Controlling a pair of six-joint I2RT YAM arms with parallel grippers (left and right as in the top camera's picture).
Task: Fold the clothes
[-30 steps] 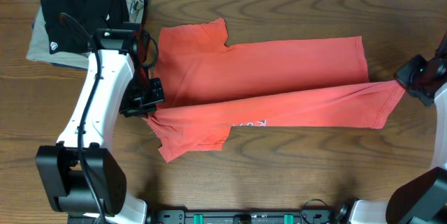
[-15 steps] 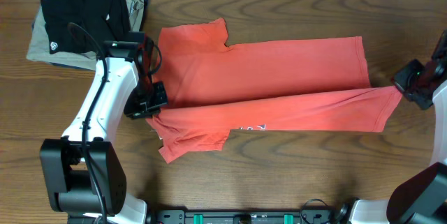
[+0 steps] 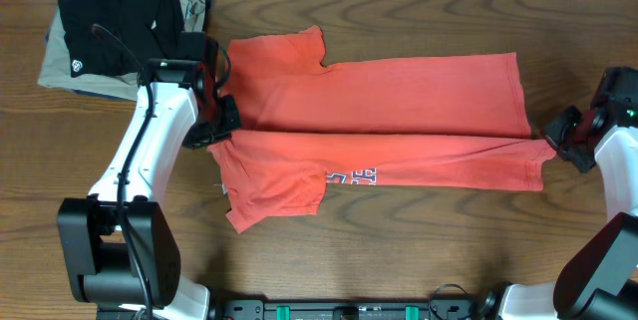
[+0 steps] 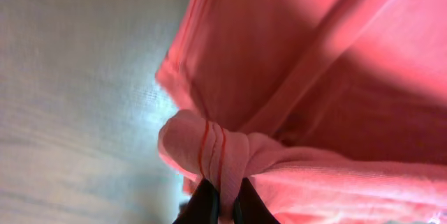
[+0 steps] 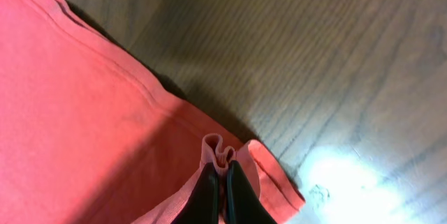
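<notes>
**Item: T-shirt** (image 3: 379, 111). It is lying spread across the middle of the desk (image 3: 419, 250), with its long axis running parallel to the far edge, sleeves toward the left edge and hem toward the right edge. One long band is lying flat on the far side. A second band, showing the lettering, is lying on the near side. A crease is running between them along the long axis.

**Left end effector** (image 3: 221, 126). It is pinching shut on a bunched fold of cloth at the sleeve end of the crease, and the wrist view is showing the fabric wadded between the closed tips.

**Right end effector** (image 3: 556, 133). It is gripping shut on a small pleat of the hem corner at the opposite end of the crease.

**Relation governing the next move.** Each arm is holding its own end of the crease, so the shirt is stretching between them. The cloth is extending from this line toward both the far and near edges. Any carry will probably be going across the long axis, with both arms travelling together.

**Also present.** A black garment (image 3: 115, 16) is lying on a khaki garment (image 3: 58, 69) at the far-left corner, apart from the shirt.
</notes>
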